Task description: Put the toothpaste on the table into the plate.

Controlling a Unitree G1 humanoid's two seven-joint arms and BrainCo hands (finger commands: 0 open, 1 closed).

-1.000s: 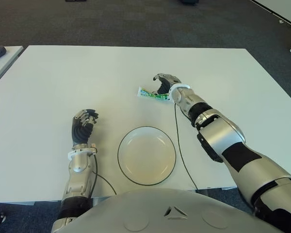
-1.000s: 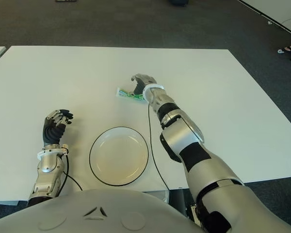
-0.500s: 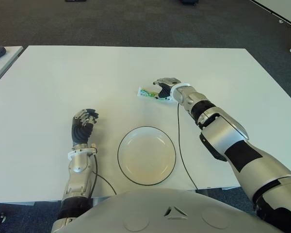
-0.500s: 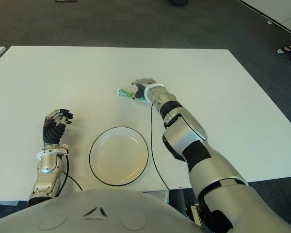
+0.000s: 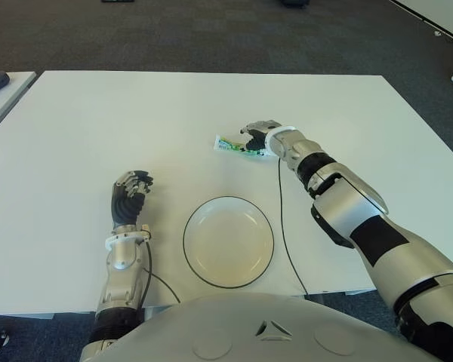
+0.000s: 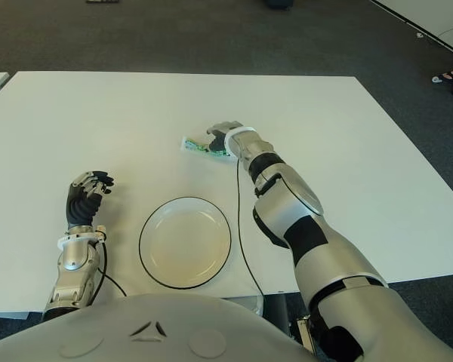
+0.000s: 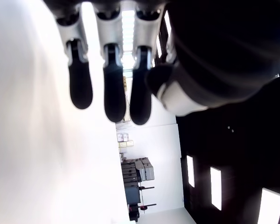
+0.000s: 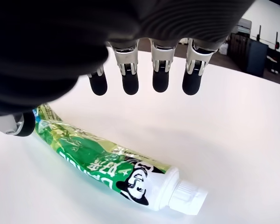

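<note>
"Counter edges?"
"Wide bare surface all around; plate sits near the front edge."
"Toothpaste?"
"Flat on the counter at 12 o'clock from the plate, under the right robot hand, whose fingers hover uncurled above it, gripping nothing. Left robot hand, fingers curled and empty, at the plate's 9 o'clock."

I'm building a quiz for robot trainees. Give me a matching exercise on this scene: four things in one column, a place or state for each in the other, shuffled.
1. toothpaste
2. plate
3. right hand
4. left hand

A. holds nothing, near table edge
B. open above the tube
C. lying flat on the table
D. idle, left of the plate

Pairs: 1-C, 2-A, 3-B, 4-D
</note>
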